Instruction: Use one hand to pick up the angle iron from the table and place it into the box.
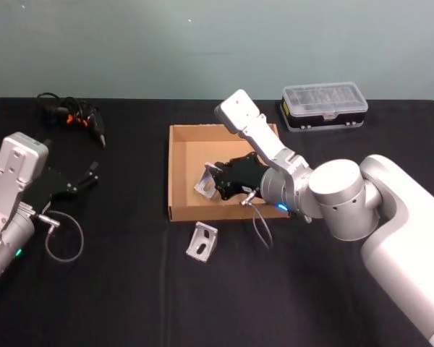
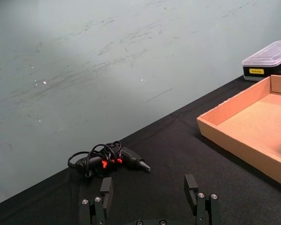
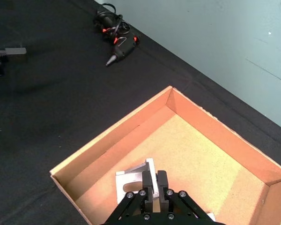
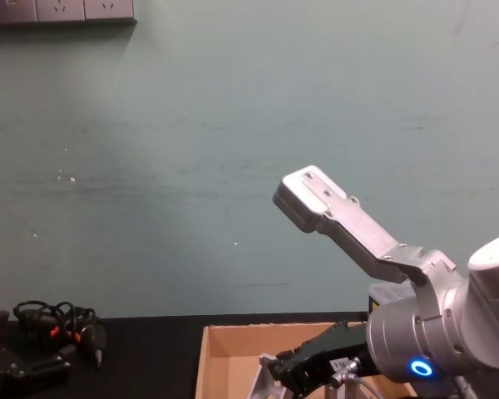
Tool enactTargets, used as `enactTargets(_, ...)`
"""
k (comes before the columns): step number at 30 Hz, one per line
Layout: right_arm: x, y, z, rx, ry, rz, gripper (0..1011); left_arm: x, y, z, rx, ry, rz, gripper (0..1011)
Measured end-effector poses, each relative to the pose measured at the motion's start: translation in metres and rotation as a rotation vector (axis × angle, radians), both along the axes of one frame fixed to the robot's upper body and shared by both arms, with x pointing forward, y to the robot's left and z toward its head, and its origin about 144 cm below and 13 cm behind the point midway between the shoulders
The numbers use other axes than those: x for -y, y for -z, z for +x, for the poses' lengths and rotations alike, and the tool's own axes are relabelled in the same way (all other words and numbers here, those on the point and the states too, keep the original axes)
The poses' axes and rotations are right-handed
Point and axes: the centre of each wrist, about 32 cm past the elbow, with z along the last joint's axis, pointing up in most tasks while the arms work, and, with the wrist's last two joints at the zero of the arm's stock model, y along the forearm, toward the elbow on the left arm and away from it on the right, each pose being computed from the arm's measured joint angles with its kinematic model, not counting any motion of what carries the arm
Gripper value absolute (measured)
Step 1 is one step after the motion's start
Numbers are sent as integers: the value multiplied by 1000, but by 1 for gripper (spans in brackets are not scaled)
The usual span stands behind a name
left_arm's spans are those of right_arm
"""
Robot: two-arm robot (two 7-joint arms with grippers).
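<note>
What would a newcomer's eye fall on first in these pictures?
First comes the right gripper, shut on an angle iron within the walls of the box at the middle of the table. Next comes a second angle iron, lying loose on the table just in front of the box. The left gripper rests open at the far left.

**Operator:** State the quantity of work surfaces and containers.

**Technician:** Work surfaces: one black table [image 1: 130, 303]; containers: two, namely one tan cardboard box [image 1: 175, 170] and one clear-lidded black case [image 1: 324, 101].

**Operator:** State the quantity of angle irons.

**Technician:** Three; two angle irons inside the box [image 1: 205, 181]; one angle iron on the table [image 1: 202, 241].

**Operator:** List the remaining items.

**Technician:** Tools: one black corded pistol-type tool [image 1: 83, 118]; grippers: two, namely one left gripper [image 1: 84, 178] and one right gripper [image 3: 155, 182].
</note>
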Motion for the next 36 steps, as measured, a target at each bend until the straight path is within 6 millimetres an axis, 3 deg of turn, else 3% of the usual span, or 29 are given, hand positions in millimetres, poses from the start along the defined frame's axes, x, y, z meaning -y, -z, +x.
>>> enactTargets(11,0,6,3,-1,6,-18,116,0,0,0,0,0,0,1000)
enactTargets(36,23,-7,-13,54,-11,72,869,0,0,0,0,0,0,1000)
